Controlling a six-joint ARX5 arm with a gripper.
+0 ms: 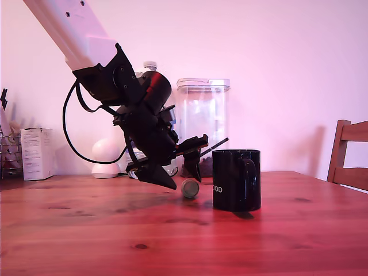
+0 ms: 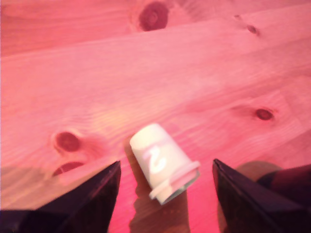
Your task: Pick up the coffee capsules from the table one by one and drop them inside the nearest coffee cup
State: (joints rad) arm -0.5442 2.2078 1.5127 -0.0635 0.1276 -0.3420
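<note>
Capsule (image 2: 163, 162), pale tapered pod, lies sideways on knotty wooden bench (image 2: 204, 68) between spread-open black fingers (image 2: 92, 199); arm tilted down beside glossy mug (image 1: 236, 180).

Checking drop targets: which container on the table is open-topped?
The black mug, with its open rim showing. The clear canister behind it carries a lid.

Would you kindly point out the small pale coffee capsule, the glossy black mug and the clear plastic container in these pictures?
Small pale coffee capsule (image 2: 163, 162): wrist view, on its side wall.
Glossy black mug (image 1: 230, 178): exterior view, on its front wall.
Clear plastic container (image 1: 202, 115): exterior view, on its transparent body.
</note>
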